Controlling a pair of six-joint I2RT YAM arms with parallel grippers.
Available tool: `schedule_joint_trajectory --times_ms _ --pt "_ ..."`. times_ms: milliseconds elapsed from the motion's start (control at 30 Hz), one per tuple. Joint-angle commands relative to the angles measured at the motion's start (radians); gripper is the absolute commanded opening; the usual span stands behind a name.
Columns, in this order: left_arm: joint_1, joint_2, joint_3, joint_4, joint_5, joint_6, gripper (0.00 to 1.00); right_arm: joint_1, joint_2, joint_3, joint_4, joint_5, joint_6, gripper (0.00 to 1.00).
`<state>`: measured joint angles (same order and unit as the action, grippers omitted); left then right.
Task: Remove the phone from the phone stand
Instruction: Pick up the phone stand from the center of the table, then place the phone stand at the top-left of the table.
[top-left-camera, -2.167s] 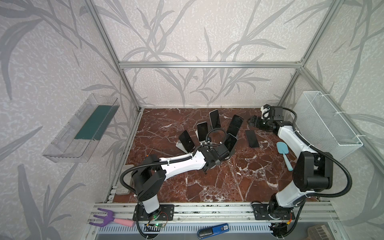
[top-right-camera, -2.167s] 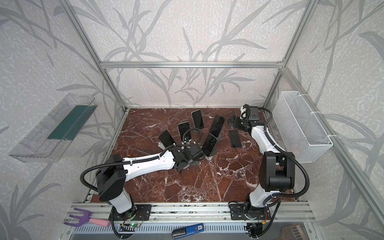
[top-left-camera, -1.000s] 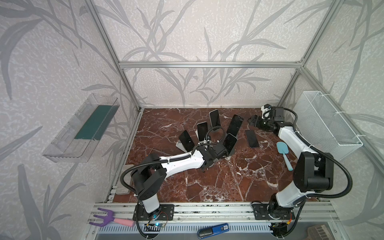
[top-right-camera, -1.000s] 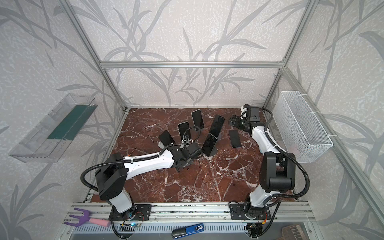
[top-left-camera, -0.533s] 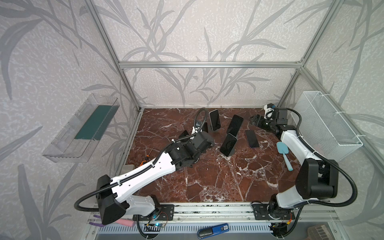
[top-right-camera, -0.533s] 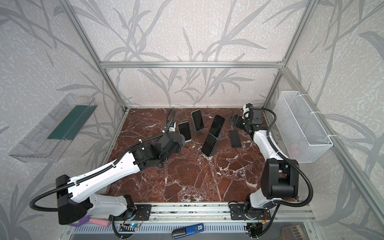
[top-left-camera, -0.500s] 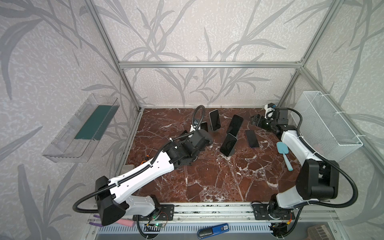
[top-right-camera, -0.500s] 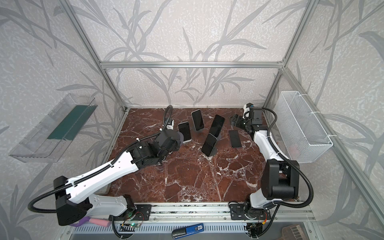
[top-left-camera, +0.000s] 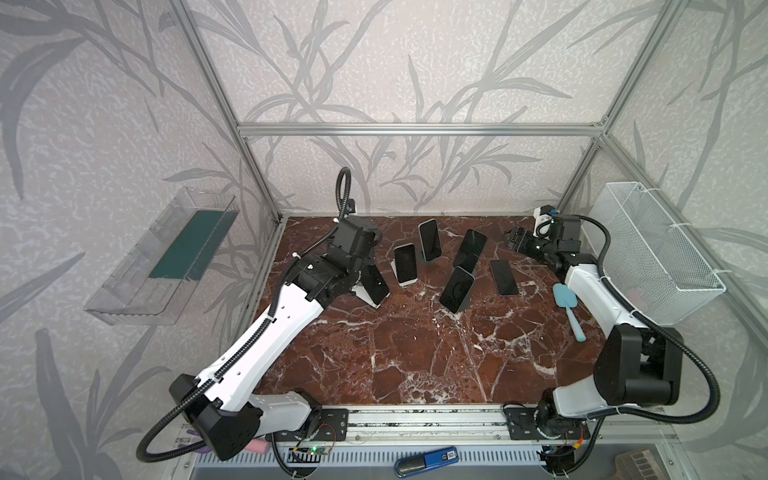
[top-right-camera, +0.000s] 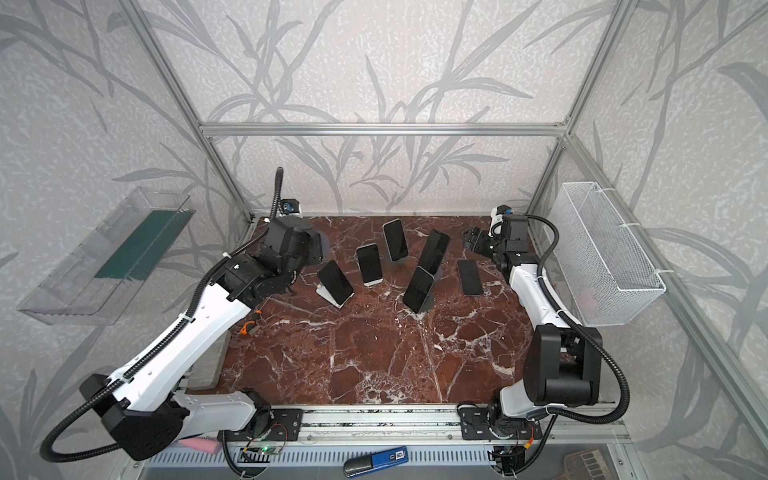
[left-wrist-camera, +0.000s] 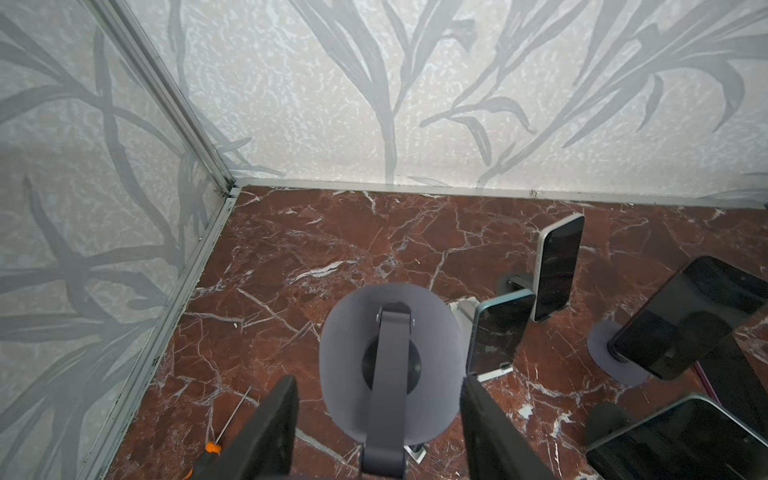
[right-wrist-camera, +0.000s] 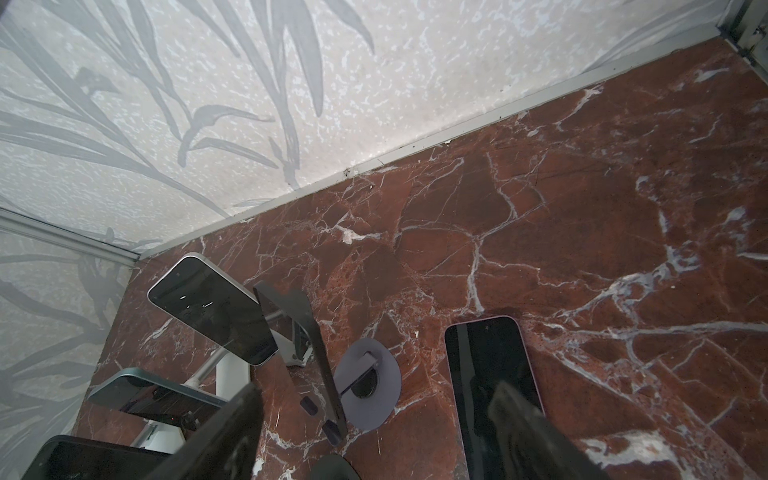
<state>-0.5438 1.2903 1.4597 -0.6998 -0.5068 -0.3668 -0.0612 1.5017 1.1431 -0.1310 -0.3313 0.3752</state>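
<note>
My left gripper (left-wrist-camera: 380, 382) is at the back left of the table, shut on an empty grey phone stand (left-wrist-camera: 390, 357). Its round base (top-right-camera: 323, 248) hangs off the table, and the stem runs back between my fingers. Several phones lean on stands in a row across the middle, among them one at the left (top-left-camera: 376, 284) and one at the front (top-left-camera: 457, 291). One phone (top-left-camera: 503, 277) lies flat on the marble with no stand under it. My right gripper (right-wrist-camera: 376, 388) hovers open behind that flat phone (right-wrist-camera: 490, 395), holding nothing.
An orange-handled screwdriver (top-right-camera: 249, 328) lies near the left edge, under my left arm. A blue spatula (top-left-camera: 567, 309) lies beside my right arm. A white wire basket (top-left-camera: 656, 253) hangs on the right wall. A clear tray (top-left-camera: 166, 257) hangs on the left wall.
My left arm has swung from the front middle phone up and over to the back left, with the grey stand in its grip. The right gripper has hardly moved.
</note>
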Motion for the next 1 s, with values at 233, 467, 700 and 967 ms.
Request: schedule_joint_trajectory --times_ms 233,467,700,967 --pt "0.272 0.065 0.025 0.044 0.229 -0.086 0.47 -0.017 -0.031 -0.015 0.043 -0.007 0.019 0.86" --pt "0.429 0.146 0.075 0.053 0.249 -0.109 0.45 -0.022 -0.025 -0.022 0.066 -0.036 0.045 0.86" --pt "0.518 0.295 0.099 0.094 0.245 -0.120 0.45 -0.023 -0.014 -0.034 0.099 -0.075 0.079 0.85" --pt "0.575 0.538 0.155 0.170 0.289 -0.141 0.44 -0.023 -0.019 -0.049 0.120 -0.092 0.098 0.85"
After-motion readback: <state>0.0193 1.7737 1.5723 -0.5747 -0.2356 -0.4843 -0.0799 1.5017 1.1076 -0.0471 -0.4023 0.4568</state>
